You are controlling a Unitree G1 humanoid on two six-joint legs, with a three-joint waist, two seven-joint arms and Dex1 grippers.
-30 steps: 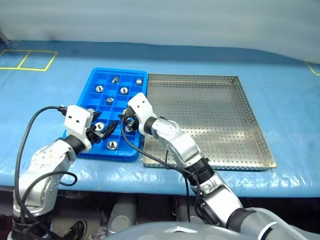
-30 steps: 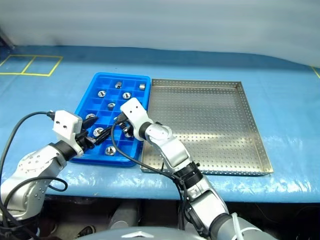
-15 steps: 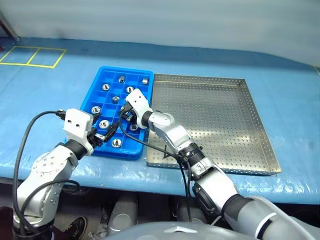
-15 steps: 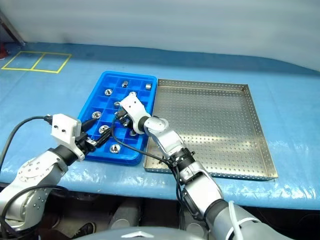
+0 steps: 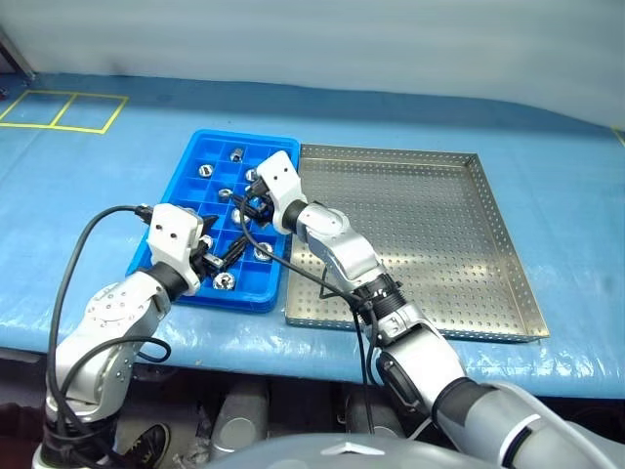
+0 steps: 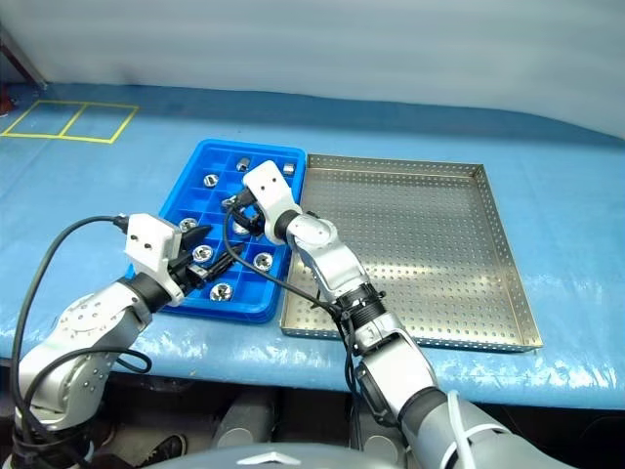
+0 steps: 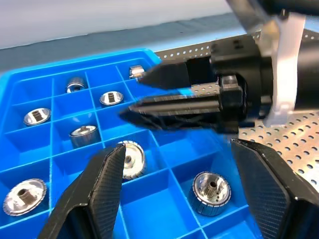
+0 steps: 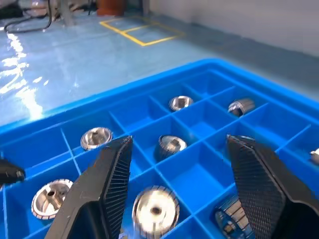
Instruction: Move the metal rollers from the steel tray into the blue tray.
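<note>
Blue sheeting covers the whole table [image 5: 547, 147], and on it the blue tray [image 5: 191, 156] lies at the 9 o'clock side of the steel tray [image 5: 430, 234], the two touching along one edge. We see no roller on the perforated floor of the steel tray; the metal rollers [image 8: 155, 213] sit singly in the square compartments of the blue tray, one of them just below our right gripper [image 8: 174, 189]. Our judgement is that we are at the end of a placing step: the right gripper hangs over the middle rows of the blue tray with its fingers apart and nothing between them, so the roller seems to be already set down. Our left gripper [image 7: 174, 194] waits at the near edge of the same tray, at 7 o'clock from the right one, its fingers also spread and empty. For the next move we would lift the right gripper clear of the compartment walls and carry it toward 3 o'clock, over the steel tray, to check whether any roller remains there. Compared with one second ago, the right gripper has travelled toward 12 o'clock along the tray, and its fingers, then partly open, now stand wider apart; the left gripper has shifted a little toward the right one.
</note>
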